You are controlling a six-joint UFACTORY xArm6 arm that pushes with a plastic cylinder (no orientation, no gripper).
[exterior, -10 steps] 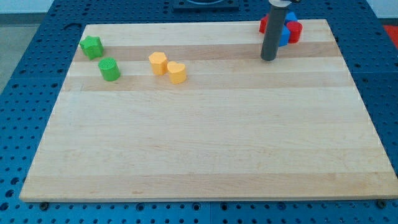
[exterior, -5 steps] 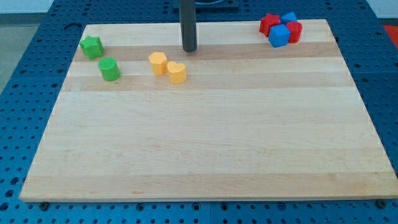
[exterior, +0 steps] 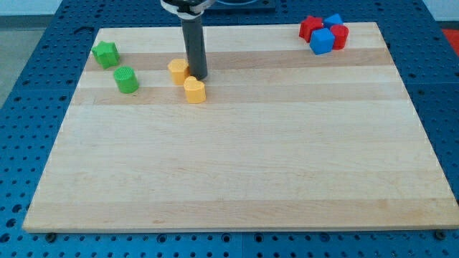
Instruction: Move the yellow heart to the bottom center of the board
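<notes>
Tip is sitting in the surface's far-left part, touching or just beside the far edge of the yellow heart. Heart is lying just nearer than the tip. Other yellow block is sitting just left of the tip. No gripper fitted, only the rod.

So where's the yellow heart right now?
The yellow heart sits in the upper left part of the board, just below my tip. The other yellow block is right beside it, up and to the view's left.
</notes>
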